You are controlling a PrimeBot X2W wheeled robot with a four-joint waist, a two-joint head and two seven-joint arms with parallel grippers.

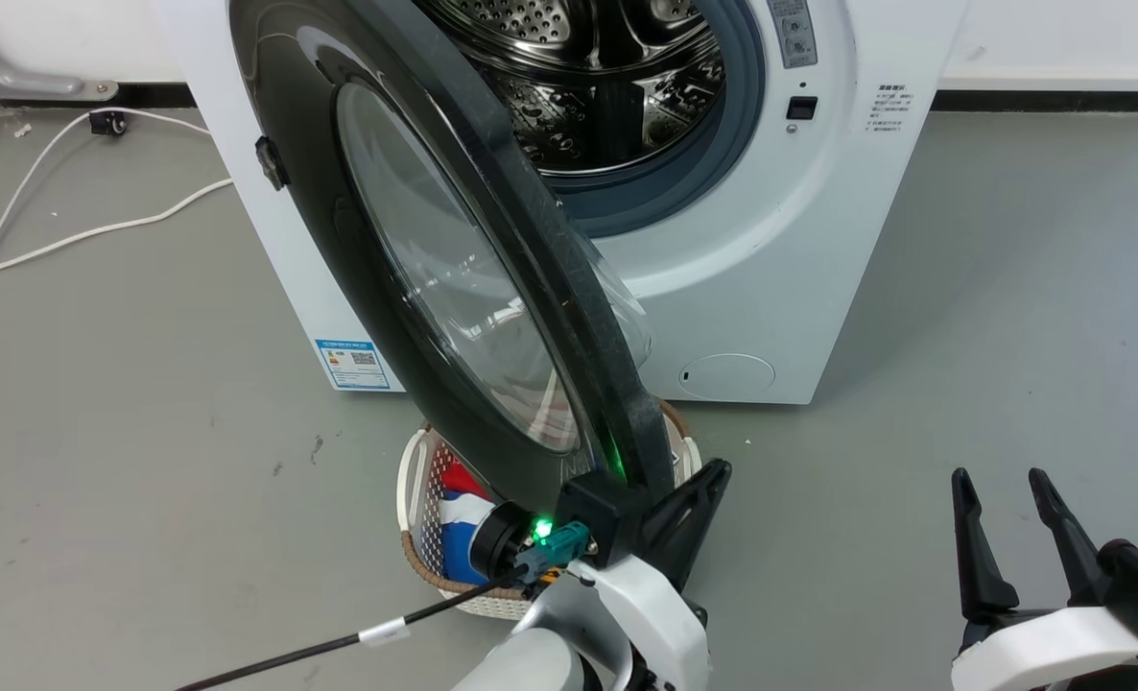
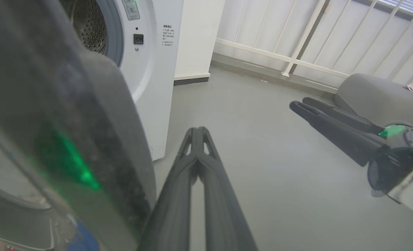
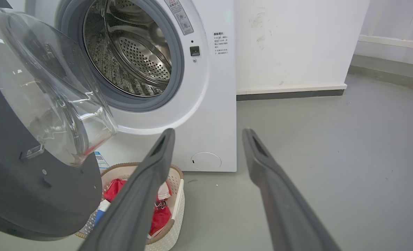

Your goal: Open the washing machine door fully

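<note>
Washing machine door (image 1: 415,240) stands well open from the white washing machine (image 1: 770,288), hinged on the machine's left side, with its free edge pointing out over the floor (image 1: 1010,288) toward the robot. From where I stand its glossy black face angles to the robot's left, and the bulging glass bowl (image 3: 46,87) on its inner side faces the steel drum (image 1: 607,77), whose mouth is partly hidden by the door. The door's lower edge hangs above a white wicker-trimmed basket (image 1: 415,480) of red and blue laundry sitting on the floor just in front of the machine. The left claw (image 1: 713,475) is at that lower free edge, on the side facing the drum. Its two dark fingers (image 2: 178,195) are pressed together with nothing between them, and they lie right alongside the thick black rim. In the left wrist view the rim (image 2: 116,157) fills the space just beside the fingers, but I cannot tell whether they actually touch it. A green light from the wrist glows on the rim. The right claw (image 1: 999,480) is well apart from the door, off to the robot's right, low over bare floor. Its fingers (image 3: 147,181) are spread wide, holding and touching nothing, and they point toward the machine's front.
</note>
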